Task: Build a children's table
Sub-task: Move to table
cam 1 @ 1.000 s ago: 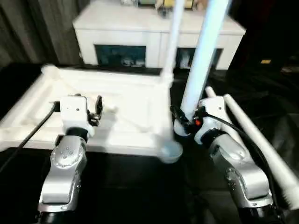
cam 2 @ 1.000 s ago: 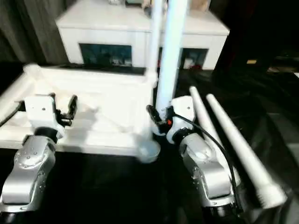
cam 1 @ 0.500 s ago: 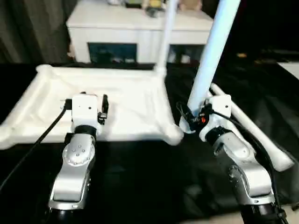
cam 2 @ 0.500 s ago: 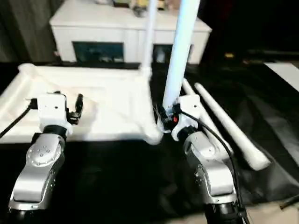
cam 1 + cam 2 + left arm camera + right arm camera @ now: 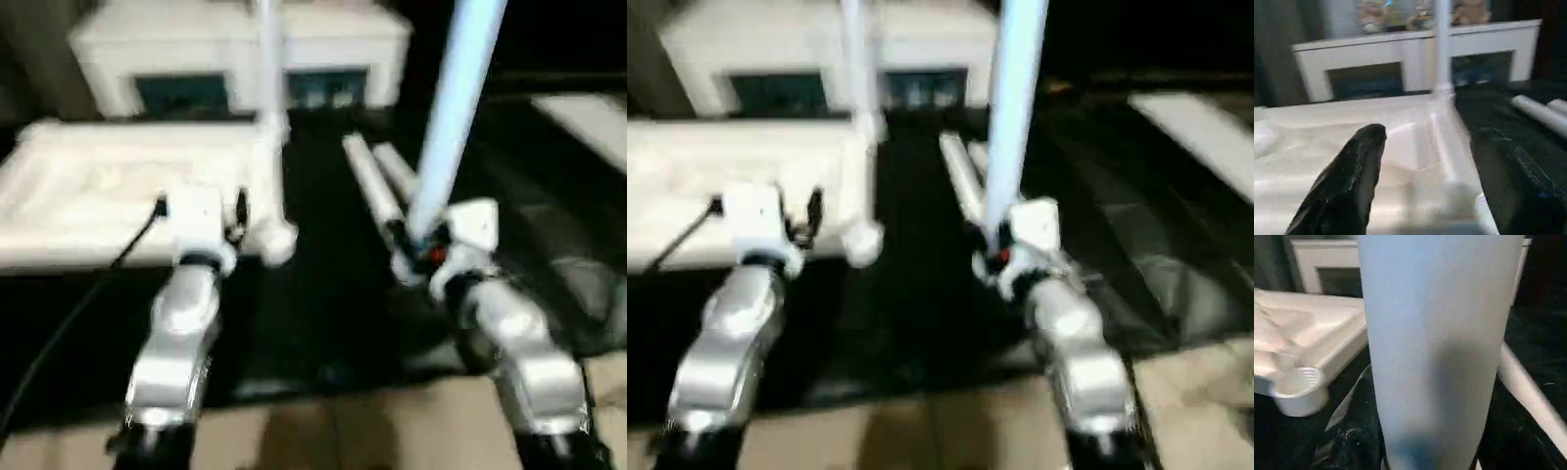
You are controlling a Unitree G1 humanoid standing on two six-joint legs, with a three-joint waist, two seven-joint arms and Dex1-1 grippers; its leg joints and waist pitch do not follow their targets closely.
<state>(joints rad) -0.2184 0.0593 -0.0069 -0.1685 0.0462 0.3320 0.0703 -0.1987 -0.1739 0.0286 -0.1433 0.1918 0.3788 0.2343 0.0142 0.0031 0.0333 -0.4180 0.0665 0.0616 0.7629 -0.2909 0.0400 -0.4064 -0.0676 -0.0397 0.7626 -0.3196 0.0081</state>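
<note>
Leg (image 5: 453,117) stands upright in my right gripper (image 5: 409,247), clamped near its lower end, light, stiff and likely slick, beside the tabletop's (image 5: 88,196) near corner socket (image 5: 274,240); my left gripper (image 5: 201,211) hangs open, empty.

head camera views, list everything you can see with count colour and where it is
table top: one, white, upside down on the dark work surface, ahead of the left arm
fitted leg: one, white, standing upright in the table top's far corner on the right arm's side
held leg: one, white, upright in the right gripper, beside the table top
loose legs: two, white, lying side by side on the dark work surface behind the held leg
low cabinet: one, white with dark openings, behind the table top
dark work surface: one, black, under the table top and legs
left gripper: one, black fingers, open above the table top's near edge
right gripper: one, black fingers, shut on the held leg's lower end
</note>
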